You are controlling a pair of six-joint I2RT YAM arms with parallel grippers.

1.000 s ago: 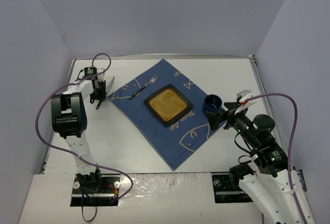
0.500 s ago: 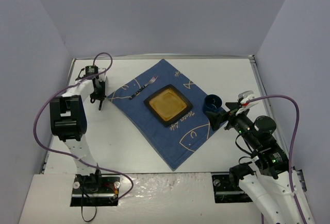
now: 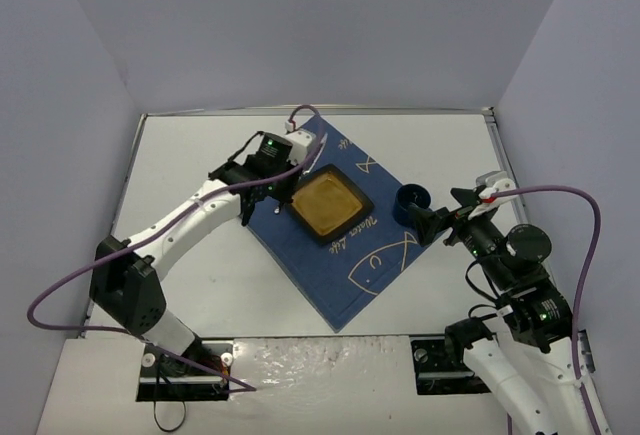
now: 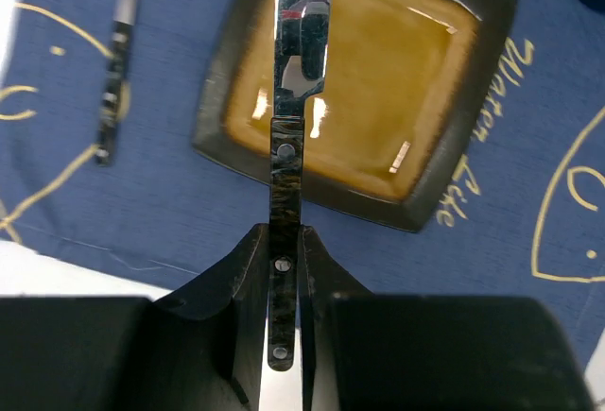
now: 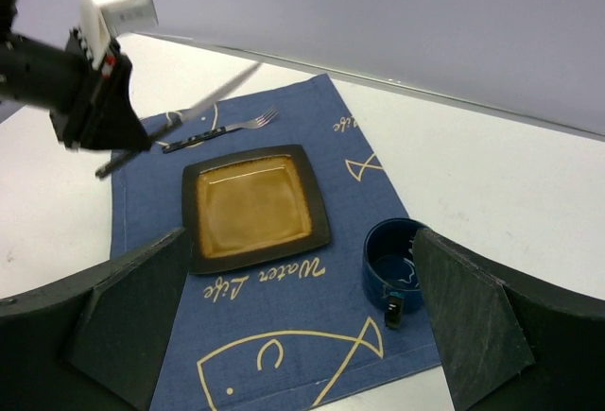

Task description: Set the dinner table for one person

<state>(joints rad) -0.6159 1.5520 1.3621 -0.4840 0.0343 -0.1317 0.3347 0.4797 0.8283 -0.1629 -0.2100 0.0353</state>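
Now pinching a stiff, maybe slippery knife [image 4: 301, 24] by its dark handle [image 4: 285, 170] in the left gripper [image 4: 284, 241], over the plate [image 4: 397, 99], right gripper [image 3: 443, 213] wide and empty, hard dinner table [image 3: 440, 145] beneath the cloth [image 3: 335, 280].

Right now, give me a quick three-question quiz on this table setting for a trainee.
1. What is the left gripper holding?
2. True or false: the right gripper is open and empty.
3. Fill in the blank: the fork lies beside the plate on the blue ____.

Key: 1. The knife, held by its handle. 2. True. 3. cloth.
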